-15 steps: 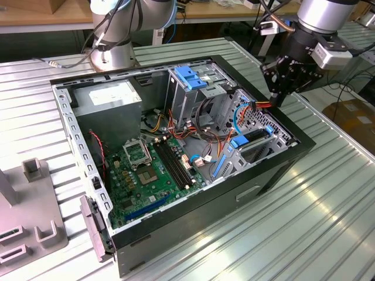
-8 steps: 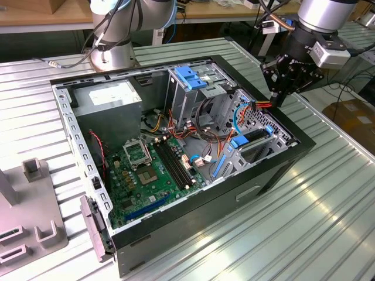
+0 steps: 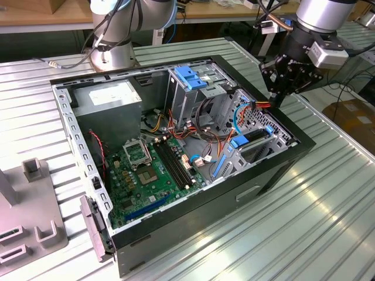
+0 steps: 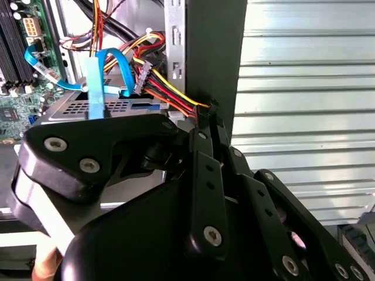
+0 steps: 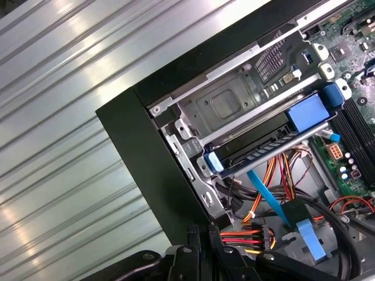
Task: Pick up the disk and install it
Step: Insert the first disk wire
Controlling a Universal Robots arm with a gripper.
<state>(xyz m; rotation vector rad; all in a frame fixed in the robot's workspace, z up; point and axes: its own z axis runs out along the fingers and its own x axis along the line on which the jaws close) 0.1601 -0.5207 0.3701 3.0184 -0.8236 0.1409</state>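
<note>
The disk is a dark flat drive with blue side rails. It lies in the low bay at the corner of the open computer case on the exterior view's right. The first wrist view shows the disk seated under a metal bracket, with its blue rail ends showing. My gripper hangs just above that corner of the case. Its black fingers are pressed together, with the tips against a red, yellow and black wire bundle. Whether they pinch the wires I cannot tell.
Inside the case are a grey power supply box, a tall metal cage with a blue tab and the green motherboard. A blue flat cable crosses near the bay. Grey fixtures stand at the exterior view's left.
</note>
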